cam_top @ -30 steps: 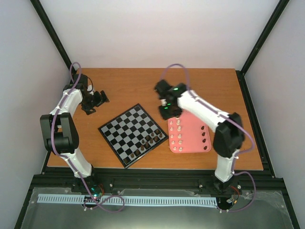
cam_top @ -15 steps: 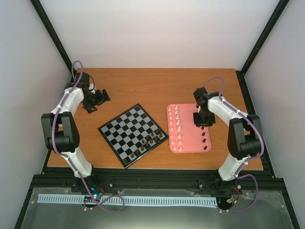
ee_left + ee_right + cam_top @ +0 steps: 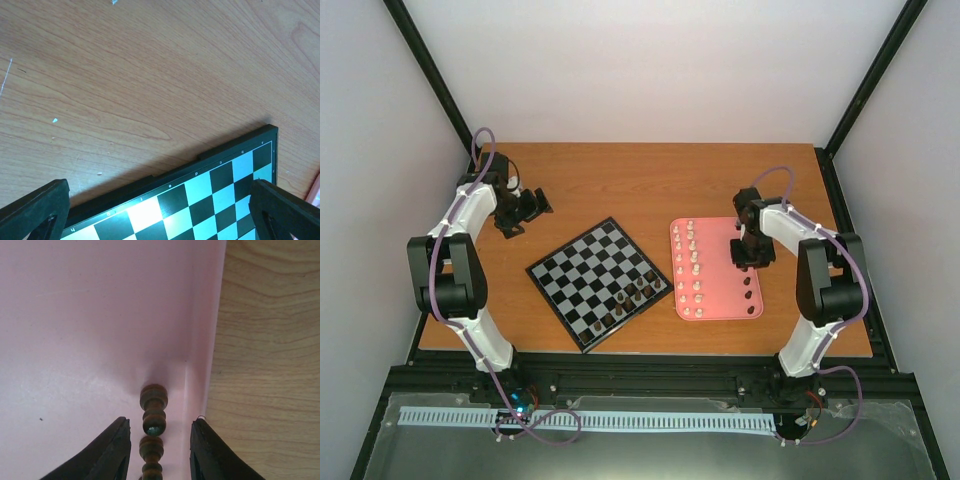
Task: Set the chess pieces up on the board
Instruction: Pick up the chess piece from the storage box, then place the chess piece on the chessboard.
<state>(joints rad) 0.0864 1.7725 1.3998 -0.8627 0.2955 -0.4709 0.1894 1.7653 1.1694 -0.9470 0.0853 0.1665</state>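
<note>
Between the spread jaws of the right gripper [image 3: 159, 440] two dark brown chess pieces [image 3: 153, 410] stand in a line, with a slim gap on either side. Just right of it rises the rim of the pink tray [image 3: 202, 365], then bare desk [image 3: 270, 365]. To its left the tray floor lies open.

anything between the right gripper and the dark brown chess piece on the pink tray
Nothing visible. The right gripper straddles the dark brown turned chess piece, jaws open, not touching. The pink tray's wall stands beside them.
</note>
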